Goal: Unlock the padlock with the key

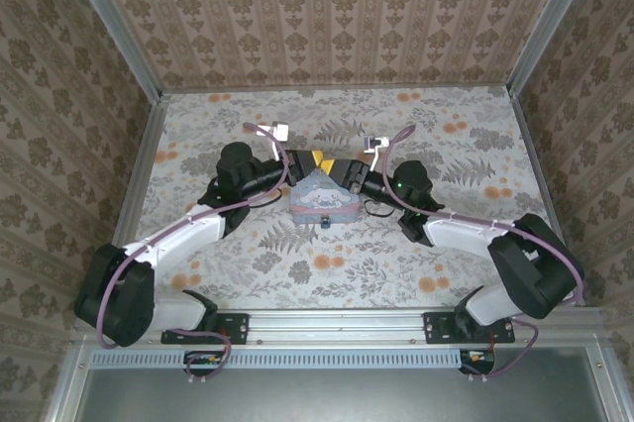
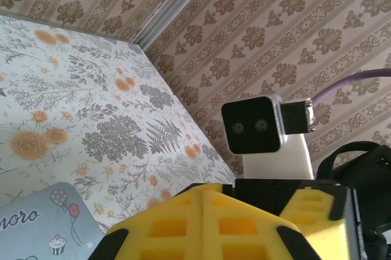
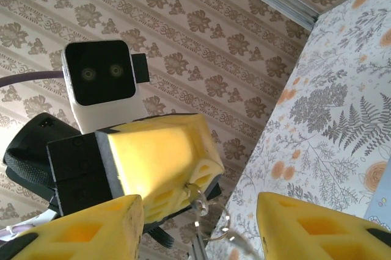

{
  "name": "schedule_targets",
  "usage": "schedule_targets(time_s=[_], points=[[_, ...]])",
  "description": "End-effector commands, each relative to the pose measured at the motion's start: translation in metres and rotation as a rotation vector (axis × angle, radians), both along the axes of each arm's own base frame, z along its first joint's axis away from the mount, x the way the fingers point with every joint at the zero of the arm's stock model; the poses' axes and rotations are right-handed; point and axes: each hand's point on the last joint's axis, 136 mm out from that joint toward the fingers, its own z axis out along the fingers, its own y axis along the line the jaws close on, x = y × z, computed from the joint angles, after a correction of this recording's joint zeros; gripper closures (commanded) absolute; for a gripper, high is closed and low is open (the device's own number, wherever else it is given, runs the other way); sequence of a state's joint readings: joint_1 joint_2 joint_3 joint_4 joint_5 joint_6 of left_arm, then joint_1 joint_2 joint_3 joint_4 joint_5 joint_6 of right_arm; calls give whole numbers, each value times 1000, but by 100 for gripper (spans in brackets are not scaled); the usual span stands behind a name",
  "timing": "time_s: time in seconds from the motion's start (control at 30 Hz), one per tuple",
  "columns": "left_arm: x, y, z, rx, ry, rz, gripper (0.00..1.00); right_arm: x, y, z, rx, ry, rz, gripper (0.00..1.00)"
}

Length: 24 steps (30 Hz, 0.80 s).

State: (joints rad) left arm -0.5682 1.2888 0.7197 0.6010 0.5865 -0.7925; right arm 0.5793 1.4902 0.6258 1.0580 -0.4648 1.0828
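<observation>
Both grippers meet above the far edge of a pastel cartoon tin (image 1: 322, 202). My left gripper (image 1: 309, 161) (image 2: 211, 198) has its yellow fingers pressed together. In the right wrist view those left fingers (image 3: 162, 165) pinch a small silvery key (image 3: 199, 203) at their tip, and a thin wire ring (image 3: 220, 227) hangs from it. My right gripper (image 1: 348, 173) (image 3: 198, 214) is open, one yellow finger on each side of the dangling key and not touching it. The padlock (image 1: 325, 223) is a tiny dark thing at the tin's near edge.
The tin's corner (image 2: 43, 229) lies just below my left fingers. The floral tabletop (image 1: 416, 244) is walled by patterned panels on three sides, with metal rails in the corners. The right wrist's camera block (image 2: 253, 124) sits close to my left gripper.
</observation>
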Motion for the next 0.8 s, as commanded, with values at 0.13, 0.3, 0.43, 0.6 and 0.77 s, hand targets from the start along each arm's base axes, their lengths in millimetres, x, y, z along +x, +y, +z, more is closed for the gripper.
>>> schedule_targets(time_s=[0.13,0.3,0.43,0.6,0.77], points=[[-2,1,11,-48,-23,9,100,0,8,16,72,-56,31,56],[-1,0,8,-52,-16,11,100,0,11,13,75,-55,37,60],[0,-2,6,-55,-12,7,100,-1,13,16,83,-59,44,63],[-1,-5,4,-56,-8,1,100,-1,14,19,87,-60,46,66],[-2,-7,3,-55,-4,0,100,-1,15,20,83,-56,45,71]])
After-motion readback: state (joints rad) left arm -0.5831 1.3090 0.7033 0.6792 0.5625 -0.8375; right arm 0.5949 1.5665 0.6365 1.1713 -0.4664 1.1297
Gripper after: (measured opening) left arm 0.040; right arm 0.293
